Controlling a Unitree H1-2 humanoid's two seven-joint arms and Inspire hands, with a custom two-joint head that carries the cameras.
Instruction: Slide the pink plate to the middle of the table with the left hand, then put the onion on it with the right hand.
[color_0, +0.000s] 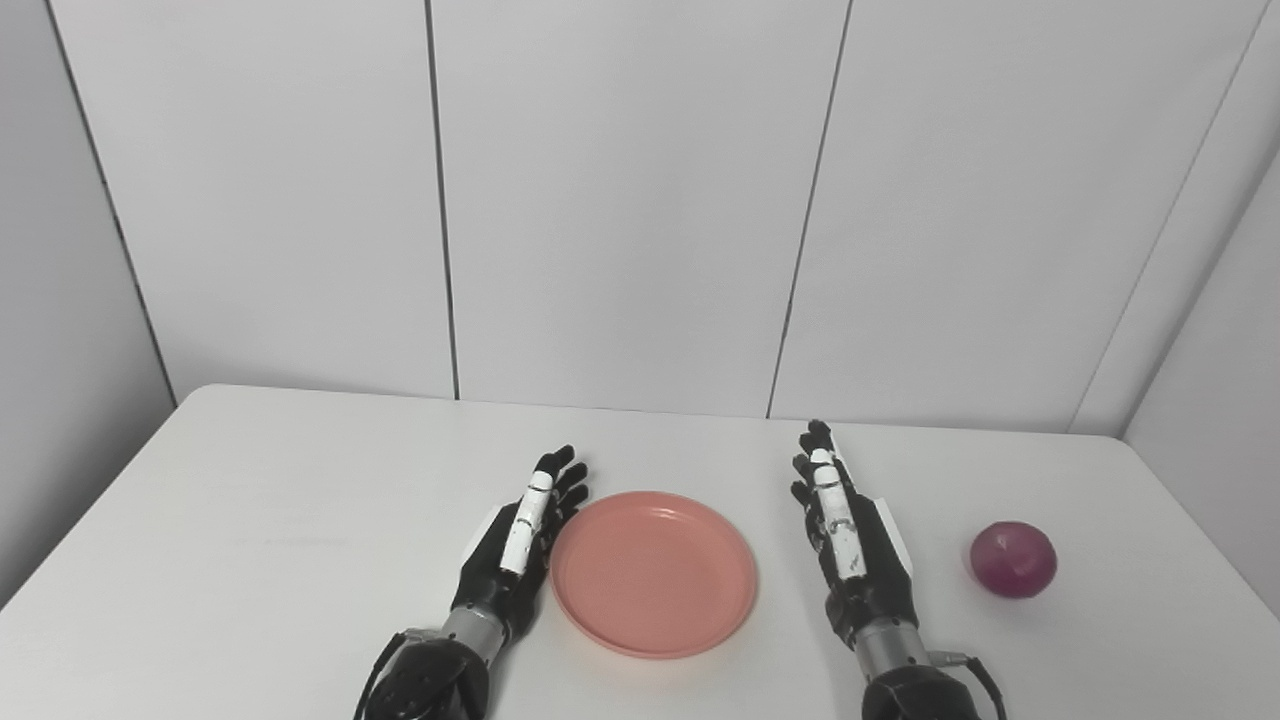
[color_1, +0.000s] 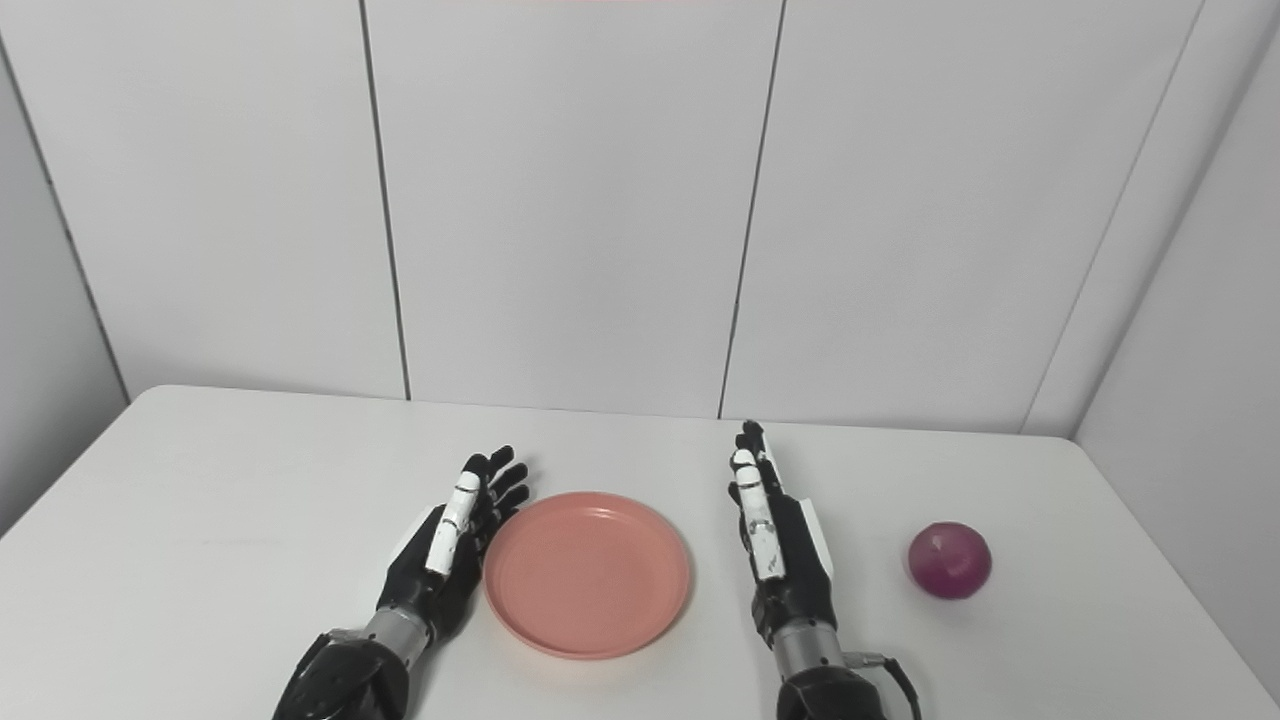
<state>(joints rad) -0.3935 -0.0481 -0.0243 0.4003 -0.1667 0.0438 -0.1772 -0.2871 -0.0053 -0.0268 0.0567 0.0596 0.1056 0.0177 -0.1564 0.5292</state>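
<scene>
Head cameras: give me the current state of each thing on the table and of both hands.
pink plate: flat on the table, empty, near the middle.
onion: on the table right of the plate, untouched.
left hand: open, fingers straight, at the plate's left rim.
right hand: open, holding nothing, between plate and onion.

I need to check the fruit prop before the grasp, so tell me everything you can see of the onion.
The onion is a round, reddish-purple bulb with a smooth, slightly glossy skin and a paler patch on top; it looks whole and unpeeled. It sits alone on the white table, near its right side, casting a soft shadow. Nothing touches it: the right hand stands open to its left with a clear gap, and the pink plate lies farther left, empty.
</scene>
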